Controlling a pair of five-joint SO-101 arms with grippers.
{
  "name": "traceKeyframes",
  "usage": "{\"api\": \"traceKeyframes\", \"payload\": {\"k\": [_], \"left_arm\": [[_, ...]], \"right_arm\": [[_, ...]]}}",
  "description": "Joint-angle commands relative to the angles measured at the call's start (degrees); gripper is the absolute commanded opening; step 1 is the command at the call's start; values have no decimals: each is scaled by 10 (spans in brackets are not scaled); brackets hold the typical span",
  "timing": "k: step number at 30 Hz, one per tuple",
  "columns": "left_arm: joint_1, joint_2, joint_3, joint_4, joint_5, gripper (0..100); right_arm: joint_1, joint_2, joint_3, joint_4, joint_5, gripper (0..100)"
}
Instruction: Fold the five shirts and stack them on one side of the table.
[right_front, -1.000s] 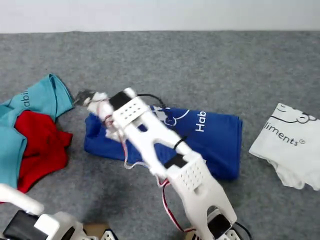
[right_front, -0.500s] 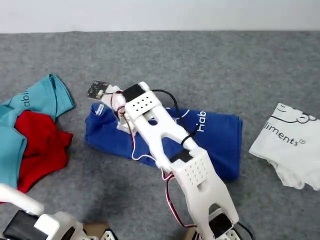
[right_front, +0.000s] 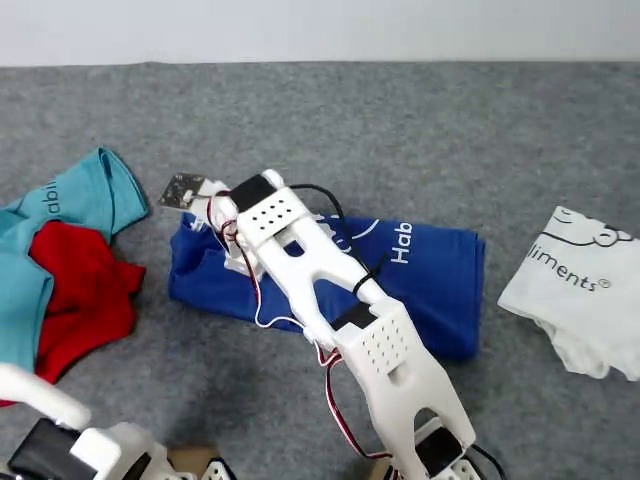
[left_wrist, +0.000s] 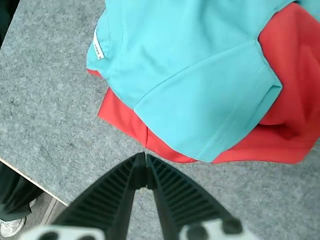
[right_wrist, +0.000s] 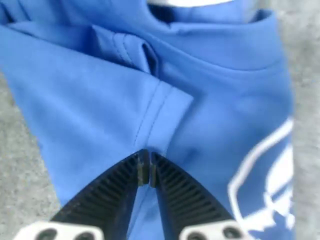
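- Grey tabletop (right_front: 400, 130): the right end effector (right_wrist: 144, 169), clenched, has swung slightly back over the sleeve of the blue shirt (right_front: 430, 275).
- Folding looks unfinished; the left end effector (left_wrist: 145, 172) is clenched too.

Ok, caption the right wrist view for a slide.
Right hand, shut, with its tips at the sleeve hem of the blue shirt.

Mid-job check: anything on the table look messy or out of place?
Yes: the teal shirt and red shirt lie crumpled in one tangled heap at far left, unfolded. The white shirt sits rumpled at far right.
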Motion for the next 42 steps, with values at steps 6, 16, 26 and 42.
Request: {"api": "traceKeyframes", "payload": {"k": [6, 16, 26, 42], "left_arm": [[91, -127, 45, 11, -4, 7], [103, -207, 90, 9, -4, 7], [78, -208, 110, 8, -4, 7], [81, -207, 114, 8, -4, 7]], "right_arm": [[7, -39, -142, -17, -4, 9], [-13, 94, -147, -254, 2, 10], [-10, 197, -196, -311, 76, 10], [-37, 216, -400, -124, 75, 10]]}}
